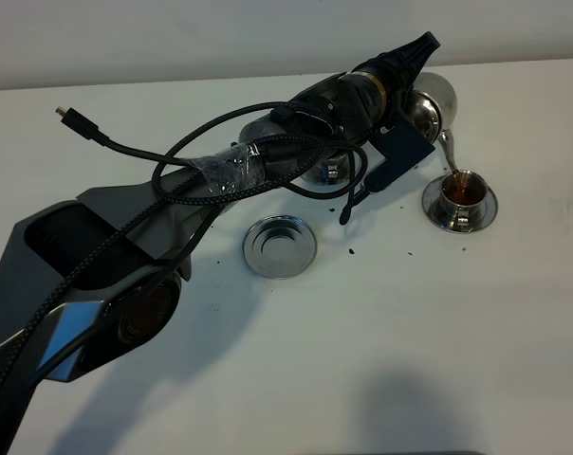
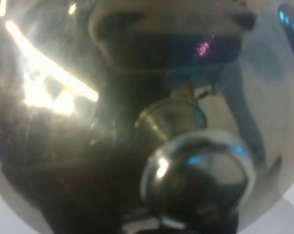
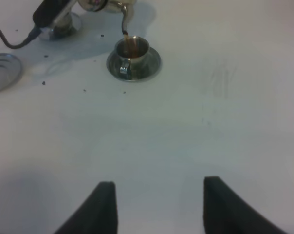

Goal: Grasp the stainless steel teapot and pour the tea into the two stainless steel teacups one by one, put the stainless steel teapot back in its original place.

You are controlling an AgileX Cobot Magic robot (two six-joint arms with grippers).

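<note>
The stainless steel teapot (image 1: 431,102) hangs tilted at the back right, with my left gripper (image 1: 416,74) shut on it. Its shiny body and lid knob (image 2: 198,180) fill the left wrist view. Its thin spout (image 3: 126,22) runs brown tea into one teacup (image 1: 460,189), which stands on its small saucer (image 1: 429,201). The other teacup (image 1: 326,172) is mostly hidden under my left arm. The wide bare saucer (image 1: 280,247), the original place, lies in the middle of the table. My right gripper (image 3: 159,204) hovers open over bare table, well short of the cup (image 3: 131,50).
Black cables loop along my left arm (image 1: 220,171), and a loose plug (image 1: 66,115) sticks out at the back left. Small dark specks (image 1: 351,251) dot the white table near the saucers. The table's far edge runs just behind the teapot.
</note>
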